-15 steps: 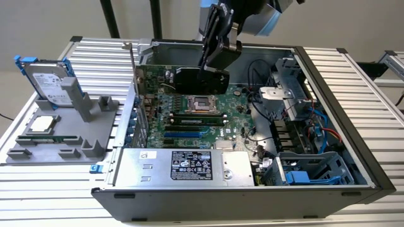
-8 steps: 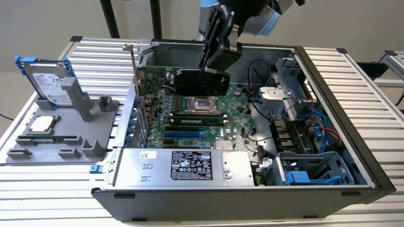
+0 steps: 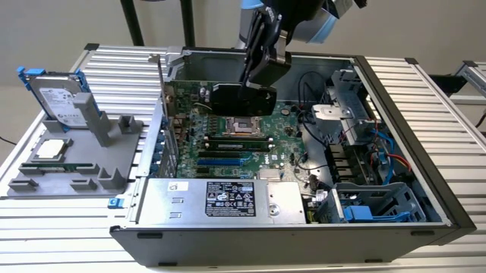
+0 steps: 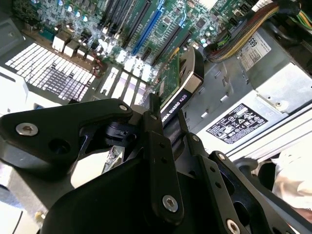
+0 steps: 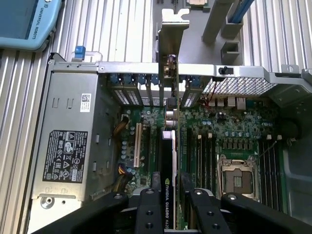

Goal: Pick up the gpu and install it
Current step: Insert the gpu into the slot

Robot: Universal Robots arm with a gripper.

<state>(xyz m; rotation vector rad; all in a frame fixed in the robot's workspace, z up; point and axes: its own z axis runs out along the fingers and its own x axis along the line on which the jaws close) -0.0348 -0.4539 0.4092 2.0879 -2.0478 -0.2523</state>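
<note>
Just beside gpu (image 5: 167, 165): memory slots (image 5: 206, 158), power supply (image 5: 73, 146).

**Exterior View: Card Held Over the Open Case**

The claw (image 3: 256, 81) is gripping the gpu (image 3: 241, 101) by its upper edge. The card is hanging upright over the motherboard (image 3: 227, 151), close to the processor socket (image 3: 247, 124). The open computer case (image 3: 227, 250) is lying on its side on the slatted tabletop (image 3: 68, 250), with the power supply (image 3: 220, 199) sitting along its near wall. Toward the exterior view's left, a grey fixture (image 3: 76, 185) is carrying three parts:
- a hard drive (image 3: 59, 99) standing upright in a blue frame
- a processor chip (image 3: 49, 149) lying flat
- a memory stick (image 3: 61, 168) lying on its edge
</note>
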